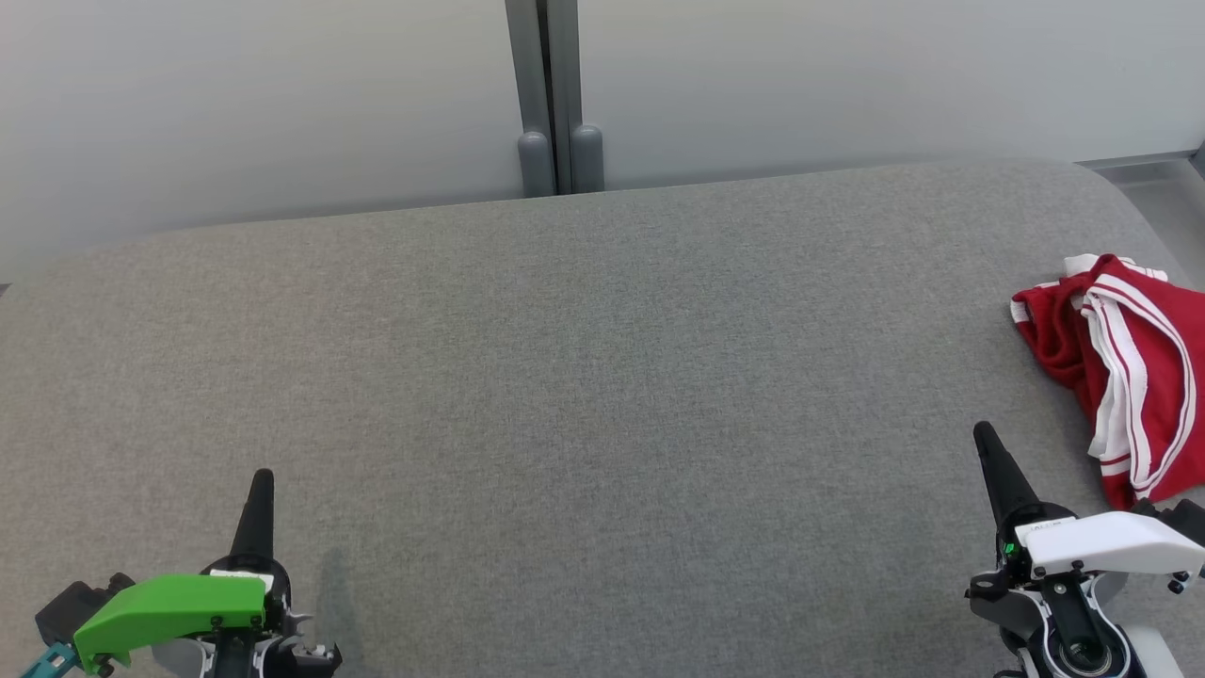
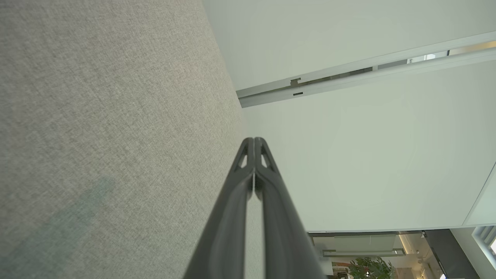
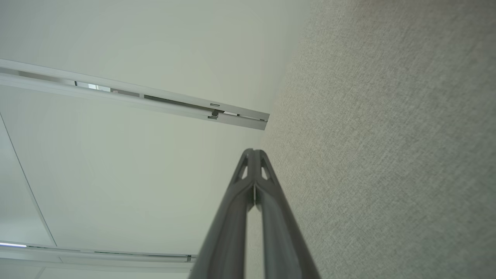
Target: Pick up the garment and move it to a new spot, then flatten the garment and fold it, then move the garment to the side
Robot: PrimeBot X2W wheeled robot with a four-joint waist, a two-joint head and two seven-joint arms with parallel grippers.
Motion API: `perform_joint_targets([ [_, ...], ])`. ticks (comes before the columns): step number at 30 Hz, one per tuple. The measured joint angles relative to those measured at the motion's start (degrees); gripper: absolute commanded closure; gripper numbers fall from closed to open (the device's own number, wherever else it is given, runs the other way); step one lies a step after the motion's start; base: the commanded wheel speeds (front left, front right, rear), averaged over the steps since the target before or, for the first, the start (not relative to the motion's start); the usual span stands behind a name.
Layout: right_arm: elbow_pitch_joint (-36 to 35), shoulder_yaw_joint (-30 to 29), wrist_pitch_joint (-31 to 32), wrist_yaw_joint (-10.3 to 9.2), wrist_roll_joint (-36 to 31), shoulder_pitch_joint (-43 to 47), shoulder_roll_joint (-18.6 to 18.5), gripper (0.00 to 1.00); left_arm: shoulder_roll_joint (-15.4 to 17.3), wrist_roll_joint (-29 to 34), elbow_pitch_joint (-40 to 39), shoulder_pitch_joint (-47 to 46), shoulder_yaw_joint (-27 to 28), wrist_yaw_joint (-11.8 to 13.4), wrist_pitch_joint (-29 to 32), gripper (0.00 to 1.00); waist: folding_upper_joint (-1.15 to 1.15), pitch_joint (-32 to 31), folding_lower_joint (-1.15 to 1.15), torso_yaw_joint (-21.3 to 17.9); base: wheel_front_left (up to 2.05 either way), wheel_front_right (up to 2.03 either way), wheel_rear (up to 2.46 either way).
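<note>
Garment (image 1: 1120, 367) is a crumpled heap, red with white stripes, on the far right of the grey fabric worktop (image 1: 584, 395) in head view, near the rounded right corner and partly cut off by the frame edge. Right gripper (image 1: 985, 435) at lower right, jaws together, nothing between them, tip pointing up the view. It sits just left of the garment, not touching it. The garment's lower edge runs down close to the white wrist cover (image 1: 1111, 544), can't tell if they touch. Left gripper (image 1: 263, 478) at lower left, jaws also together and empty, well apart from the garment, with most of the worktop between them. Green wrist cover (image 1: 169, 607) sits just behind it, and a faint shadow lies on the fabric just to its right. Left wrist view: both fingers (image 2: 232, 217) pressed against each other at the tips, with a gap further down, grey fabric on one side, pale wall panels (image 2: 348, 155) on the other, a plant (image 2: 368, 267) in the bottom corner. Right wrist view is the same: fingers (image 3: 232, 224) meet at the tip, with fabric and pale panels behind. Behind the worktop in head view are frosted panels split by a grey post (image 1: 555, 94)
</note>
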Motion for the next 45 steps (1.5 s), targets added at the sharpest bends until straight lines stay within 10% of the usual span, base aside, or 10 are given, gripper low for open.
perform_joint_targets([
  [45, -2.6, -0.9, 3.5, -0.01, 13.9, 0.4, -0.1, 1.0, 0.1, -13.8, -1.1, -1.9, 1.5, -1.3, 3.6, 1.0, 0.0, -0.2, 0.0, 0.0, 0.0, 0.0, 0.0],
])
